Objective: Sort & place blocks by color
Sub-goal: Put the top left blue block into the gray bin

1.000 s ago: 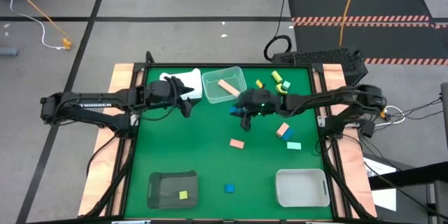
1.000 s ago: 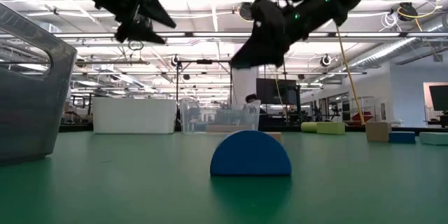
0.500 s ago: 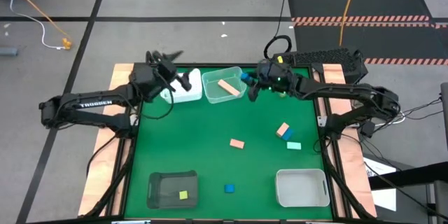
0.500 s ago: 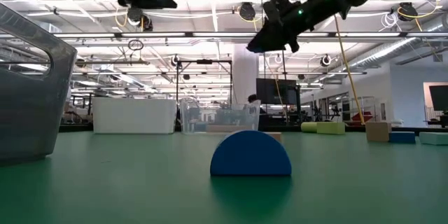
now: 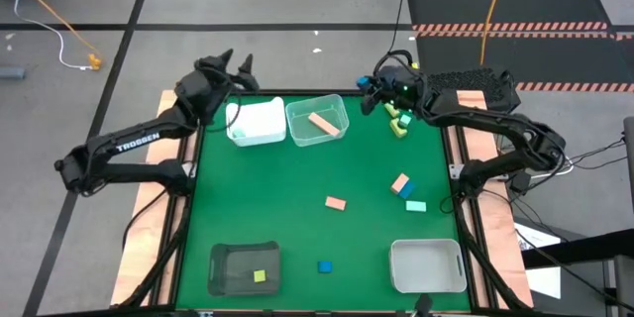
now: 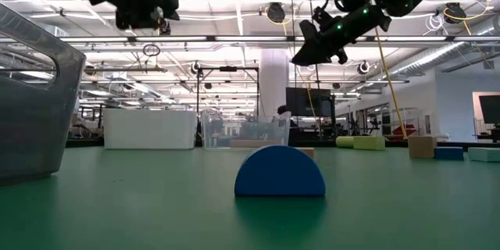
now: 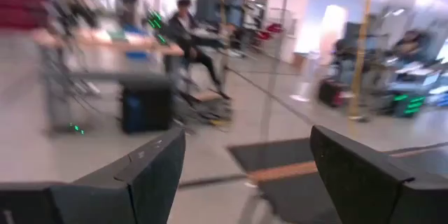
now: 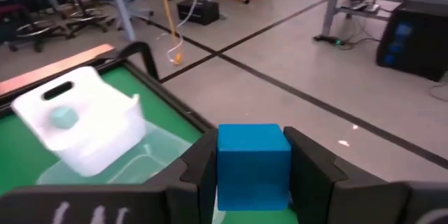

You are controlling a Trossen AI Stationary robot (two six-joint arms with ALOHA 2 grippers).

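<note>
My right gripper (image 5: 367,92) hangs high over the table's far edge, just right of the clear bin (image 5: 317,119), shut on a blue cube (image 8: 253,159). The clear bin holds a salmon bar (image 5: 321,122). My left gripper (image 5: 236,62) is open and bare, out past the far edge behind the white bin (image 5: 256,122), where a mint block (image 8: 64,117) lies. Yellow-green blocks (image 5: 399,122) lie at the far right. A tan block (image 5: 401,185), a teal block (image 5: 414,205), a salmon block (image 5: 336,202) and a blue block (image 5: 324,267) lie flat on the mat. My right gripper pinches the blue cube by two opposite side faces (image 8: 224,164), one finger (image 8: 198,171) on each side. The fingers reach out almost level toward the table's far left. The cube sits square between them, lifted clear of the table and bins.
A dark bin (image 5: 230,267) with a yellow-green block (image 5: 260,276) stands at the near left, a second white bin (image 5: 427,265) at the near right. In the low view the blue block (image 6: 280,172) shows as a half-round in front. A person sits in the room beyond (image 7: 187,28).
Both arms have swung toward the far edge and risen. My right gripper carried the blue cube from over the mat's middle to the far edge beside the clear bin. My left gripper went from beside the white bin out past the far edge, tipping up to level, still open.
</note>
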